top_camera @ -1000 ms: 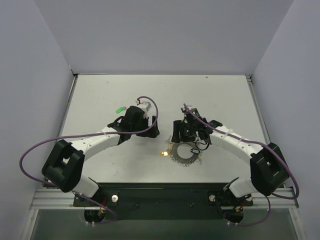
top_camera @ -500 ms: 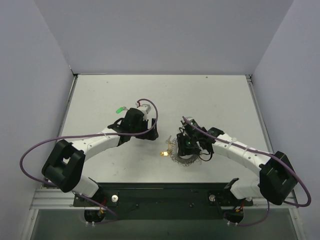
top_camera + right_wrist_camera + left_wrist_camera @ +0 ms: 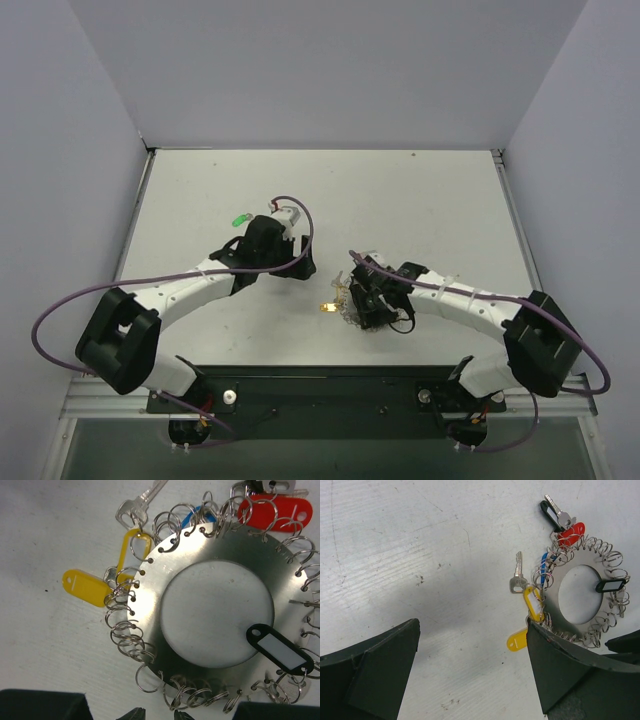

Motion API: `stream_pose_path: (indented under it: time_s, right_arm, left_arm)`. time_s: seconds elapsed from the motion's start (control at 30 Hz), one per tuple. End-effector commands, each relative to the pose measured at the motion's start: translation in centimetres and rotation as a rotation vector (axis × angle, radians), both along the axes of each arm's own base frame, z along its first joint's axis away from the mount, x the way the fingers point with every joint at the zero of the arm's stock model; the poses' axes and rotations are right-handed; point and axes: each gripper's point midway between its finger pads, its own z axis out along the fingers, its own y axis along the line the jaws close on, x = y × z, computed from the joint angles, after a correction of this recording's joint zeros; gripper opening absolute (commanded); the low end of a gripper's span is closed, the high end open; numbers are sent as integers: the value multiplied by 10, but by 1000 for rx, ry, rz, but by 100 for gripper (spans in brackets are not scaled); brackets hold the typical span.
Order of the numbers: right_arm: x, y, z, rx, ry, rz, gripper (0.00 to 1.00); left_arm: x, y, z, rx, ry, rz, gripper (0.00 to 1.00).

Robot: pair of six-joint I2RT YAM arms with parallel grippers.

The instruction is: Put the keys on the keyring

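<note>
- My left claw (image 3: pixel 470 655) hangs spread wide over the desk (image 3: pixel 395 540)
- Yellow and red keys (image 3: pixel 82 586) lie at the rim of the keyring (image 3: pixel 220 547), flat on the desk
- My right claw (image 3: pixel 365 298) sits low over it; pinching or not, I cannot tell

The keyring (image 3: pixel 150 625) is silvery, with yellow tags (image 3: pixel 85 586), a red tag (image 3: pixel 275 512) and a black-framed white tag (image 3: pixel 280 652), on a grey-flecked white table (image 3: pixel 50 650).
</note>
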Motion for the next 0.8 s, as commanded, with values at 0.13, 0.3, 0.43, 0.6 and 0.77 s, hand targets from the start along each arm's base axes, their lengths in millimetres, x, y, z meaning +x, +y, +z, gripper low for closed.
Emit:
stream_pose_path:
  time_s: [0.13,0.3,0.43,0.6,0.77]
  right_arm:
    - [-4,-17,-16,-196,-13,-2,27]
    - [2,-19,-14,-227,-55,-15,22]
    - [8,-23,-11,-246,-93,-32,14]
    - [15,-26,-5,-256,-147,-45,4]
    - [17,-22,0,-238,-168,-28,0]
  left_arm:
    - [-2,10,4,22,-27,7,97]
    - [-2,12,8,26,-37,10,98]
    - [-2,12,8,28,-38,10,97]
    - [-3,12,6,27,-34,8,97]
    - [-3,13,4,29,-30,10,98]
